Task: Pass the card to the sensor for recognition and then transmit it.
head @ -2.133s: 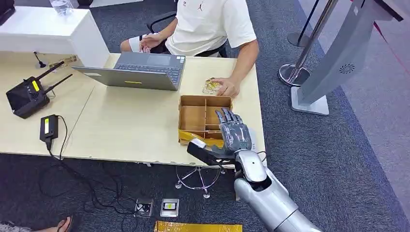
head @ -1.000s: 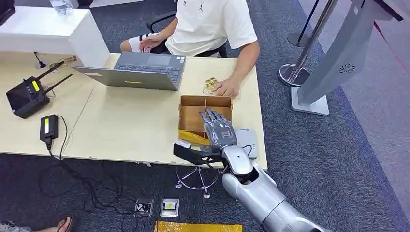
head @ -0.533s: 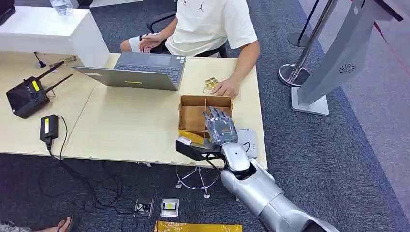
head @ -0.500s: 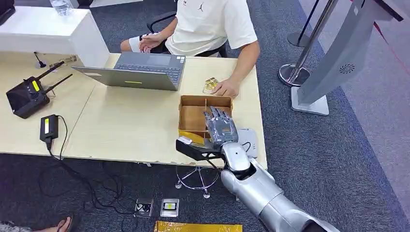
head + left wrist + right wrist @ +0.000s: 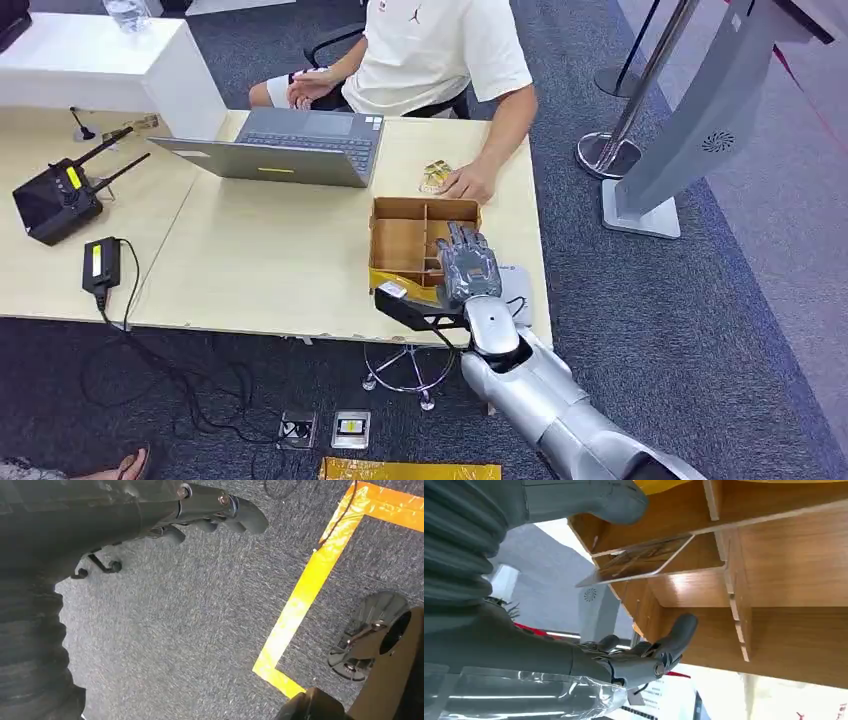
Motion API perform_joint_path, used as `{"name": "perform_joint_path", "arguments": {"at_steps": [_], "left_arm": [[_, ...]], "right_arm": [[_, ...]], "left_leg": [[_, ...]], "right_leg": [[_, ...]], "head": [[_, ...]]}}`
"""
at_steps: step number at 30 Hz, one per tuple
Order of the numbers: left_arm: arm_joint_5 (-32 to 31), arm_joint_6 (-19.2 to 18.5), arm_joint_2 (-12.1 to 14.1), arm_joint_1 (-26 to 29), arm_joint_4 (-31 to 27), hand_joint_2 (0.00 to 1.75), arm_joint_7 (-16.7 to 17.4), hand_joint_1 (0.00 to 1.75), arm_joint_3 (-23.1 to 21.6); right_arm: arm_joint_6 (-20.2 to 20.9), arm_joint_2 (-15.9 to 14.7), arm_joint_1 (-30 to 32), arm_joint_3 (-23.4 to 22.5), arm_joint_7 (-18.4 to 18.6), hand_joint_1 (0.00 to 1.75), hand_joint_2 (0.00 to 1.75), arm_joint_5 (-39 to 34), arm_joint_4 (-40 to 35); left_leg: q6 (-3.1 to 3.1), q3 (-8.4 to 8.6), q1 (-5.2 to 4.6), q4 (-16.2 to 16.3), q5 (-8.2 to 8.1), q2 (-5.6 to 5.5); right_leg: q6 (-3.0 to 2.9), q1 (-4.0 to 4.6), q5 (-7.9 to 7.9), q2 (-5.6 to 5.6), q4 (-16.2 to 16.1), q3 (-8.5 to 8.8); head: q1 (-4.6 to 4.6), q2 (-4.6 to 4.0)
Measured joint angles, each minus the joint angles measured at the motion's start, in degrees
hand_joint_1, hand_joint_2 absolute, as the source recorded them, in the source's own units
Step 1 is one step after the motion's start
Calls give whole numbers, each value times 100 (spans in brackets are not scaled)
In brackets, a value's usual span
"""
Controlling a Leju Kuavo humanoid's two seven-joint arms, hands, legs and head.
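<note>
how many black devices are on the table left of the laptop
2. A black box with antennas sits near the table's far left edge, and a smaller black unit with a cable lies just in front of it. The laptop may hide others behind it.

- The divided box (image 5: 405, 238) sits on the bench (image 5: 260, 260), near its 3 o'clock end.
- The right robot hand (image 5: 468, 270) hangs over the box's 3 o'clock compartments.
- At 12 o'clock from the box lie a card (image 5: 436, 176) and a person's hand (image 5: 470, 183).
- The laptop (image 5: 285, 146) stands at 10 o'clock from the box.
- The remote (image 5: 58, 197) is far off at 9 o'clock.
</note>
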Motion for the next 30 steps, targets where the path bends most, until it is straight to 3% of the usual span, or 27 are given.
{"name": "perform_joint_path", "arguments": {"at_steps": [6,14,15,19,21,25,30], "left_arm": [[-28,4,-2,0,0,175,4,0,26],[-81,4,-4,0,0,175,4,0,52],[-81,4,-4,0,0,175,4,0,52],[-118,-2,-4,0,-9,175,4,0,55],[-125,-4,-4,0,-9,175,4,0,55],[-142,-9,-7,-1,-11,175,4,0,55],[-181,-11,-7,-1,-11,175,4,0,59]], "right_arm": [[11,-11,2,-7,22,87,175,7,7],[2,-48,26,-9,22,86,175,9,7],[2,-48,28,-9,22,103,175,9,7],[2,-53,43,-9,17,106,175,9,4],[0,-59,48,-11,13,106,175,9,4],[-11,-79,57,-11,-13,87,175,2,0],[-15,-90,67,-13,-48,77,175,0,-9]], "left_leg": [[0,0,0,0,0,0],[0,0,0,0,0,1],[0,0,0,0,0,1],[0,1,0,0,0,1],[0,1,0,0,0,1],[0,1,0,0,0,1],[0,1,0,0,0,2]], "right_leg": [[0,0,0,1,0,-1],[0,0,0,1,0,-1],[0,0,0,1,0,-1],[0,0,0,1,0,0],[0,0,0,2,0,0],[0,0,0,2,0,0],[0,0,0,2,0,0]], "head": [[0,0],[0,0],[0,0],[0,0],[0,0],[0,0],[0,0]]}}
